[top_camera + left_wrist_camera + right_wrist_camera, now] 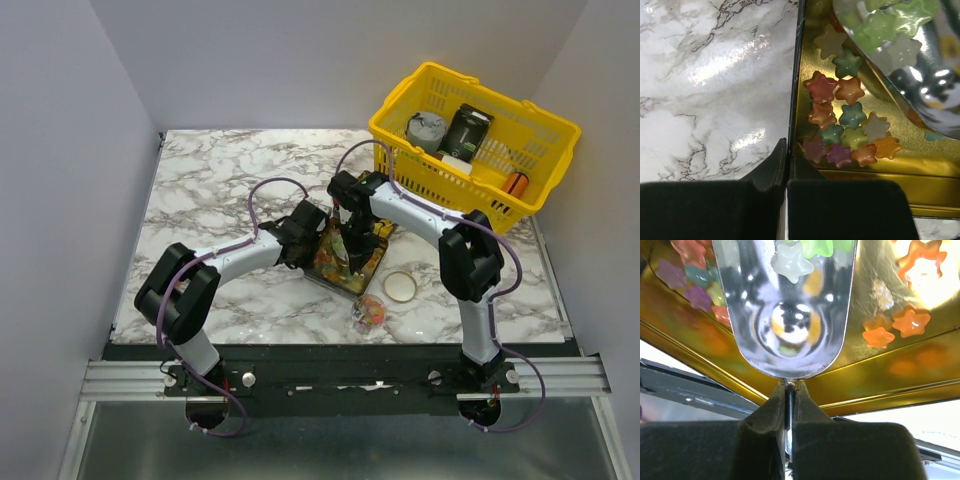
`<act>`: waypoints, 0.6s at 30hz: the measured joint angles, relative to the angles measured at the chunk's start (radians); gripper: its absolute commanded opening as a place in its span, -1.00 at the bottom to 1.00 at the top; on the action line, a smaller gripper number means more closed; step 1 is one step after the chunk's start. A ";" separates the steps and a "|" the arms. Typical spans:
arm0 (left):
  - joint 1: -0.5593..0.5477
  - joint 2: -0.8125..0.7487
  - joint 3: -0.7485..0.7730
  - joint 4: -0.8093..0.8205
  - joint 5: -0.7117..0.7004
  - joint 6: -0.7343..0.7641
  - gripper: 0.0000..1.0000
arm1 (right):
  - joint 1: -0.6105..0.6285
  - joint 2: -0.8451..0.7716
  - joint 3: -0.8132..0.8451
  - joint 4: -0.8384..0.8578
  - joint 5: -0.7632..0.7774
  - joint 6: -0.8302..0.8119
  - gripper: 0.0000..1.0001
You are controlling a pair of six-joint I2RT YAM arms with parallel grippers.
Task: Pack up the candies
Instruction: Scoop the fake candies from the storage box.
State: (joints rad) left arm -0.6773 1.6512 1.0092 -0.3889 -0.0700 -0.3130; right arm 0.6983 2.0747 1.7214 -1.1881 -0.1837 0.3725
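The candies (pixel 840 90) are small glossy stars in red, orange, green, purple and white, lying in a shallow gold tin tray (pixel 880 170) at mid-table (pixel 378 245). My left gripper (pixel 786 160) is shut on the tray's left wall (pixel 305 232). My right gripper (pixel 788 390) is shut on the thin handle of a shiny metal scoop (pixel 785 315), which hangs over the tray (pixel 355 235). White and green candies (pixel 790 260) lie in the scoop's bowl. A few orange candies (pixel 910 322) rest on the tray floor to its right.
A small clear container of mixed candies (pixel 368 312) stands near the front edge, with a round lid (pixel 399 287) beside it. At the back right is a yellow basket (pixel 440 185) holding a tin (pixel 427 128), a dark packet (pixel 466 130) and an orange cylinder (pixel 515 184).
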 measured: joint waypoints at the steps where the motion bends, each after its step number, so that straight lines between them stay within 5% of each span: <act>1: 0.001 0.000 0.000 0.003 0.001 -0.002 -0.72 | 0.000 -0.014 -0.014 0.005 0.007 -0.001 -0.99; 12: 0.002 0.000 0.016 0.040 0.018 -0.021 -0.32 | -0.002 -0.080 -0.062 0.034 0.018 -0.008 -0.99; 18: 0.002 0.000 0.016 0.043 0.018 -0.024 -0.33 | -0.002 -0.101 -0.146 0.018 0.006 -0.008 -0.99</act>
State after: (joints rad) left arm -0.6754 1.6512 1.0256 -0.3454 -0.0525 -0.3370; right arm 0.6964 1.9736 1.5757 -1.1702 -0.1772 0.3641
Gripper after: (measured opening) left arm 0.340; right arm 0.090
